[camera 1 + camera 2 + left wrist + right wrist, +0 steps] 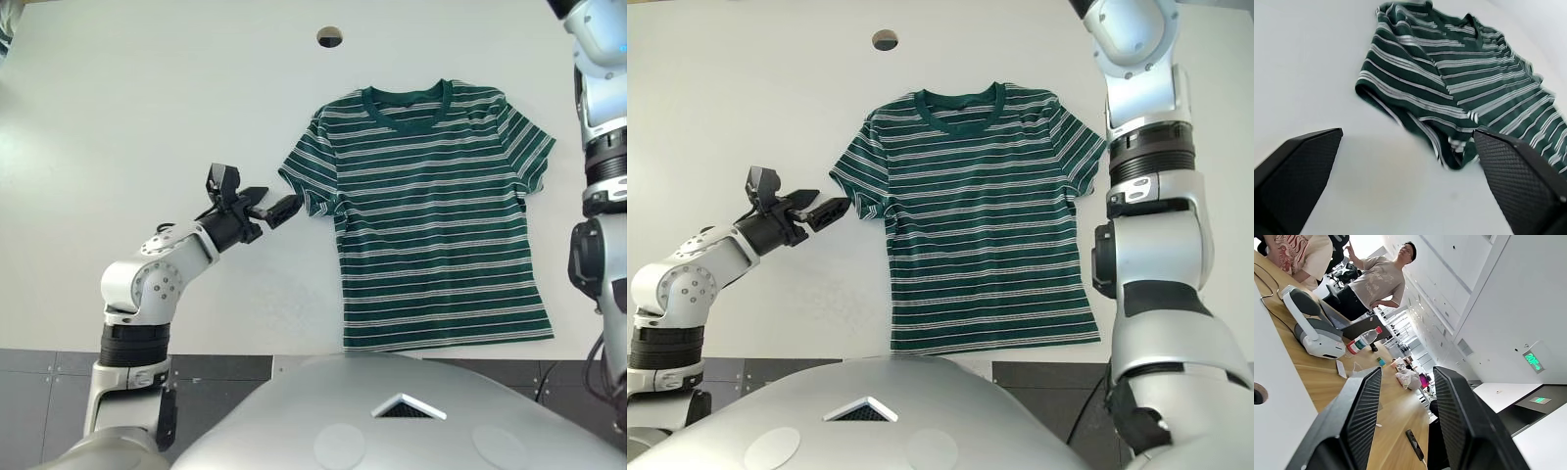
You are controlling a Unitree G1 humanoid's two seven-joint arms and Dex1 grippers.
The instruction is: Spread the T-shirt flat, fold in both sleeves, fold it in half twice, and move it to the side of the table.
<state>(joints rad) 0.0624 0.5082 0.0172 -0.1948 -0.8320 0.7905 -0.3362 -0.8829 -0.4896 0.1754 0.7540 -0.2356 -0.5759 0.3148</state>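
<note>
A dark green T-shirt [431, 215] with white stripes lies spread flat on the white table [147, 117], collar away from me, both sleeves out. My left gripper [277, 208] hovers just left of the shirt's left sleeve [306, 186], fingers open and nothing between them. In the left wrist view that sleeve [1405, 98] lies ahead between the two black fingers [1295, 171]. My right arm [1146, 215] stands raised at the table's right edge. The right gripper [1405, 416] points up toward the room, open and holding nothing.
A round hole [330, 37] sits in the tabletop beyond the shirt's collar. The table left of the shirt is bare white surface. Its front edge [196, 354] runs just in front of the shirt's hem.
</note>
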